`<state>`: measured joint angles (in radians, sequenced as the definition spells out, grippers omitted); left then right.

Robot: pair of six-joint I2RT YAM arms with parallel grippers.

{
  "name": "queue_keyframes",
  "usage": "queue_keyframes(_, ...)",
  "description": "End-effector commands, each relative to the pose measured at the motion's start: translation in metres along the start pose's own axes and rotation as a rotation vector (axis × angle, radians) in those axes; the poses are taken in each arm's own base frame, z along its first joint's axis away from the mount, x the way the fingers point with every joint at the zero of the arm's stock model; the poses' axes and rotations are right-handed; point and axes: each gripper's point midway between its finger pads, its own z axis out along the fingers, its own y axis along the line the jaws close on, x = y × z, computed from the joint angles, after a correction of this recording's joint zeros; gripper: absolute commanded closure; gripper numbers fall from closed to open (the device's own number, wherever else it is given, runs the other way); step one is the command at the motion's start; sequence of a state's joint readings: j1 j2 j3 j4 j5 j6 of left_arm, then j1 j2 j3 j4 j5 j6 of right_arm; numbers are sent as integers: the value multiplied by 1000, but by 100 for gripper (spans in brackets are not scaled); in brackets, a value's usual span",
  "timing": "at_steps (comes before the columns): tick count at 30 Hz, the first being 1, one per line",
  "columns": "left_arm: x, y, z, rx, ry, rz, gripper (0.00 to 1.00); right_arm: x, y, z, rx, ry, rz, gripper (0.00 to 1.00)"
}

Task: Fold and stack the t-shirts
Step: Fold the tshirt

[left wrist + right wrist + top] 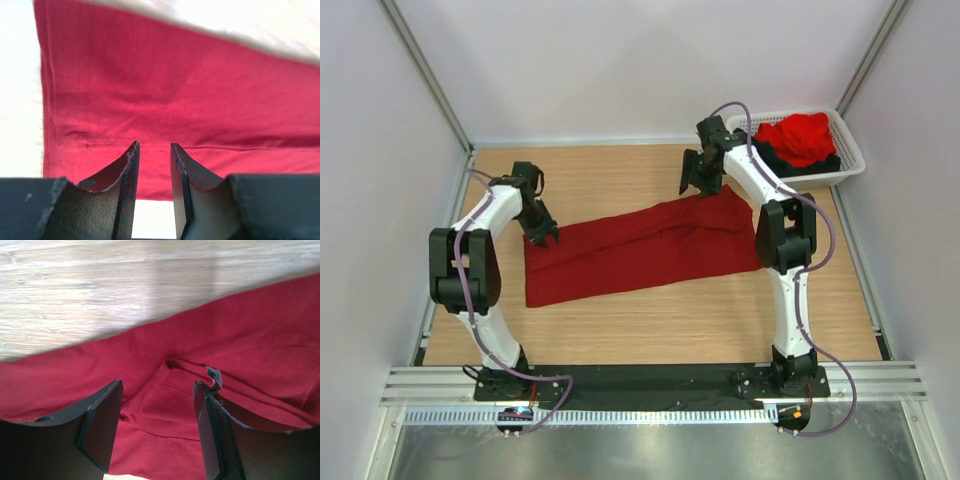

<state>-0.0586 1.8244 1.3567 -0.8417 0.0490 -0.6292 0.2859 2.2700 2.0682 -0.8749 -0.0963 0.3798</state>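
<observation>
Nothing legible in any view. No print, tag or brand on the crimson shirt (640, 250): plain cloth and stitched hems only in both wrist views. No lettering on the basket (853, 150) at upper right of the top view. Small coloured spots at that view's bottom edge, too small to read.

Overhead camera looks down from behind; 2 wrist cameras sit close, facing down. All 3 share the crimson shirt (640, 250) — seemingly opposite ends.
</observation>
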Motion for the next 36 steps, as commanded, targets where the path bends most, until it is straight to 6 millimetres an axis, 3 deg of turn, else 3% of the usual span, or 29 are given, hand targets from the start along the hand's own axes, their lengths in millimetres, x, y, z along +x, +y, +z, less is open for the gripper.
queue_keyframes(1,6,-5,-15,59,-19,-4,67,8,1,2,35,19,18,36)
queue_keyframes(8,20,-5,-18,71,-8,4,67,22,2,16,55,56,36,44)
queue_keyframes(19,21,-2,-29,71,-20,25,67,33,3,34,70,80,67,56)
queue_keyframes(23,21,1,-33,63,-29,36,67,34,1,21,89,60,55,83)
queue_keyframes(26,21,2,-34,59,-31,45,67,37,4,4,90,45,48,96)
queue_keyframes(28,21,2,-35,58,-32,49,67,47,2,-2,97,63,54,98)
queue_keyframes(33,23,3,-34,59,-28,55,68,60,-4,-38,154,8,114,98)
queue_keyframes(34,23,4,-34,57,-29,55,68,73,-10,-35,169,21,130,98)
queue_keyframes(36,24,6,-32,51,-23,61,67,79,-4,-48,161,-14,183,98)
